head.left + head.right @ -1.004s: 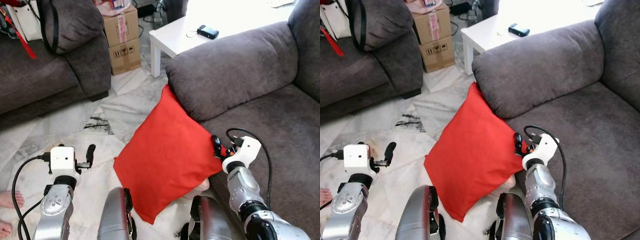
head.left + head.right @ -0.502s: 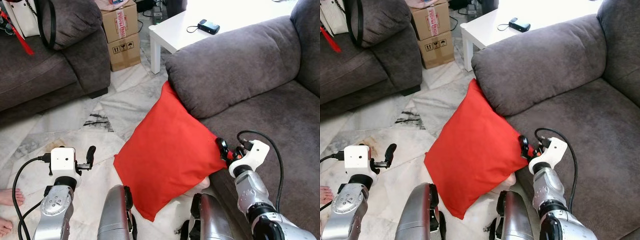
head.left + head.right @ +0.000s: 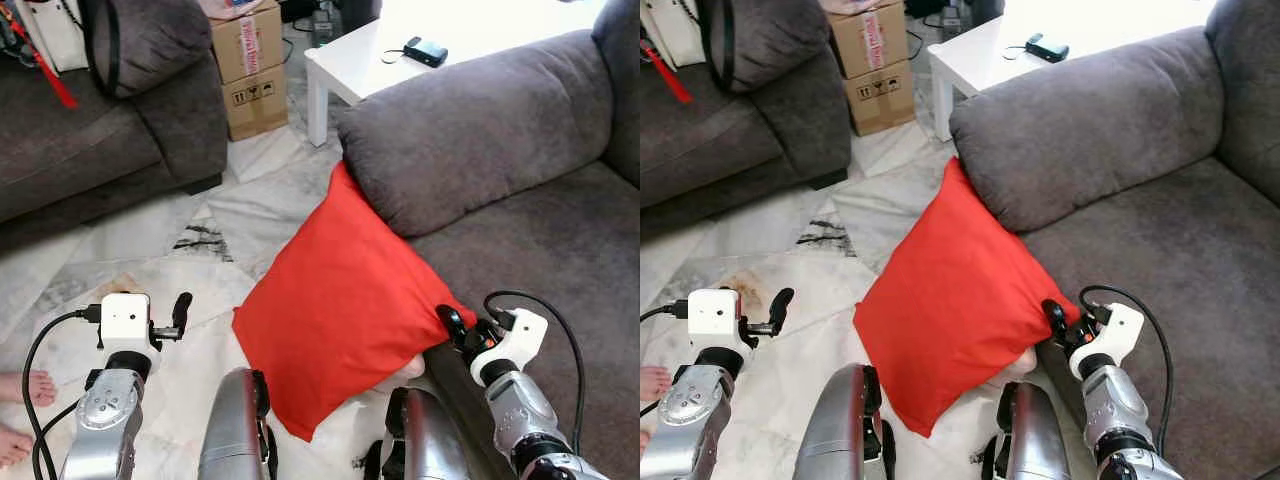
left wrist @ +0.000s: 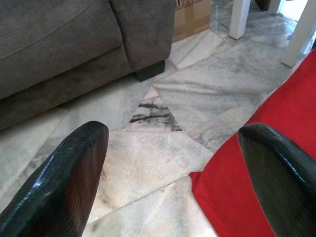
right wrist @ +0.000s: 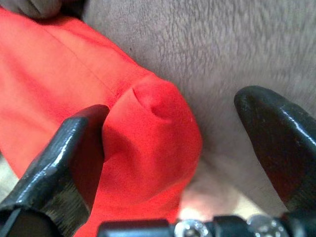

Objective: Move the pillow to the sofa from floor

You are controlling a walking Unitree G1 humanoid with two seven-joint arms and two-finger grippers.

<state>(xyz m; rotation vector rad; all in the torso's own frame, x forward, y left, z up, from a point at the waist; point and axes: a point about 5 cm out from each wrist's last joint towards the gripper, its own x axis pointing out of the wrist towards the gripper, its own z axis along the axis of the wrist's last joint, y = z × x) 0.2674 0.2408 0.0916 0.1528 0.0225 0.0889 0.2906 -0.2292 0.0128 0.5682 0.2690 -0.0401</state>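
The red pillow (image 3: 340, 300) stands tilted on the marble floor, its top corner leaning against the arm of the grey sofa (image 3: 480, 130). My right gripper (image 3: 450, 324) is at the pillow's right corner, by the sofa's front edge. In the right wrist view the gripper (image 5: 173, 148) is open, and the pillow's corner (image 5: 158, 118) bulges between its fingers (image 5: 74, 158), against the sofa fabric. My left gripper (image 3: 180, 310) hovers open over the floor to the pillow's left, and the pillow's edge (image 4: 256, 173) lies beside one of its fingers (image 4: 69, 182).
A white low table (image 3: 350, 70) with a black device (image 3: 425, 50) stands beyond the sofa arm. A cardboard box (image 3: 250, 65) and a second grey sofa (image 3: 100, 150) are at the far left. A person's bare feet (image 3: 25, 390) are at the left edge. My legs (image 3: 235, 430) are below.
My right gripper has drawn back and lower along the pillow's edge to its right corner. The view has shifted slightly. The left arm has stayed put.
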